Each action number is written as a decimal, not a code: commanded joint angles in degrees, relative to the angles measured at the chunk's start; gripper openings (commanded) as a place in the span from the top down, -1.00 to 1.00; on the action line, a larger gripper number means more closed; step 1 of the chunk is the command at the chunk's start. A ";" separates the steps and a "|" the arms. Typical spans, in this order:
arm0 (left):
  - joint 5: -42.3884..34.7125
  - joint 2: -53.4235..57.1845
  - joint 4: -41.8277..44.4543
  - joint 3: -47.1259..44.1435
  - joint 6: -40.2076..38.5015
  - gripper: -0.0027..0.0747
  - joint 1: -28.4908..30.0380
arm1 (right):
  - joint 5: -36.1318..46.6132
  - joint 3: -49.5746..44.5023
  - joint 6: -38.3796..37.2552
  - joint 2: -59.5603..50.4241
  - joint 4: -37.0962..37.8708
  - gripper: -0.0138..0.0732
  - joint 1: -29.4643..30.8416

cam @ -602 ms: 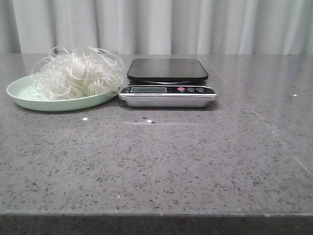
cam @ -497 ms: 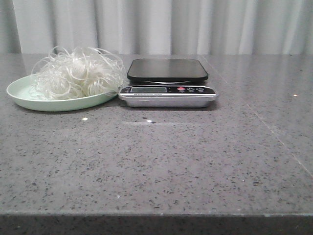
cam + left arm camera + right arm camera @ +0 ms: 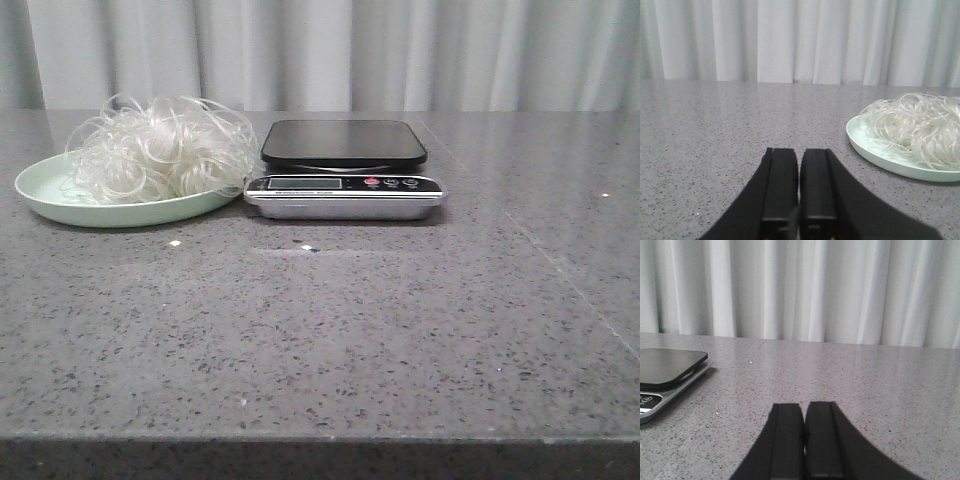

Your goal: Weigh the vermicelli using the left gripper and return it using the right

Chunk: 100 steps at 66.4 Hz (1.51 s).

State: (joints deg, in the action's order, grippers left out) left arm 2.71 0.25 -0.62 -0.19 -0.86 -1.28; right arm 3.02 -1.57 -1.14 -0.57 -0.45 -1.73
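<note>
The vermicelli [image 3: 160, 150] is a fluffy nest of thin translucent white strands lying in a pale green plate [image 3: 45, 195] at the back left of the table. Just right of the plate stands the scale [image 3: 343, 183], its black platform [image 3: 343, 142] bare. In the left wrist view the vermicelli [image 3: 917, 125] and plate [image 3: 875, 152] lie off to one side of my left gripper [image 3: 800, 152], which is shut and holds nothing. My right gripper [image 3: 804, 407] is shut and empty, with the scale [image 3: 665, 375] well off to its side. Neither gripper shows in the front view.
The table is grey speckled stone [image 3: 330, 330] with a seam [image 3: 560, 270] running toward the front right. A white curtain [image 3: 330, 50] hangs behind the table's far edge. A few small white specks [image 3: 174, 243] lie in front of the plate and scale.
</note>
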 commanded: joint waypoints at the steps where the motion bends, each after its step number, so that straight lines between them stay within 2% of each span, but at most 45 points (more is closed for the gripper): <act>1: -4.58 1.14 0.05 -0.32 -0.73 0.60 0.06 | 4.85 0.40 0.25 -0.97 0.14 0.33 0.25; 15: -5.46 1.14 0.05 -0.32 -0.73 0.60 0.06 | 4.85 0.40 0.25 -0.97 0.14 0.33 0.25; 23: -17.46 1.14 0.05 0.06 -0.73 0.60 0.06 | 4.85 0.40 0.25 -0.97 0.14 0.33 0.25; 28: -20.33 1.14 0.05 2.66 -0.73 0.60 -0.04 | 4.85 0.40 0.25 -0.97 0.14 0.33 0.25; 34: -17.15 0.57 0.16 8.38 -0.62 0.60 -0.04 | 4.85 0.40 0.25 -0.97 0.14 0.33 0.25; 44: -0.22 -6.90 0.05 22.37 -0.62 0.60 -0.04 | 4.85 0.40 0.25 -0.97 0.14 0.33 0.25; 54: 13.10 -15.32 0.05 30.45 -0.62 0.60 -0.04 | 4.85 0.40 0.25 -0.97 0.14 0.33 0.25; 66: 13.69 -22.29 0.05 30.97 -0.62 0.60 -0.04 | 4.85 0.40 0.25 -0.97 0.14 0.33 0.25; 77: 12.25 -26.13 -4.00 31.43 -0.72 0.59 -0.43 | 4.85 0.40 0.25 -0.97 0.14 0.33 0.25; 81: 12.41 -27.74 -4.31 32.70 -0.62 0.51 -2.01 | 4.85 0.40 0.25 -0.97 0.14 0.33 0.25; 84: 12.76 -29.30 -4.19 34.02 -0.62 0.38 -3.80 | 4.85 0.40 0.25 -0.97 0.14 0.33 0.25; 95: 14.87 -38.39 -3.88 41.28 -0.48 -0.36 -11.47 | 4.85 0.40 0.25 -0.97 0.14 0.33 0.25; 100: 15.08 -43.05 -3.88 44.89 -0.48 -0.53 -13.86 | 4.85 0.40 0.25 -0.97 0.14 0.33 0.25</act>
State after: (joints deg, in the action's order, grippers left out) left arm 21.31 -37.93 -3.77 39.37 -0.86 -12.48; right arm 3.06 -1.57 -1.14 -0.57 -0.45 -1.73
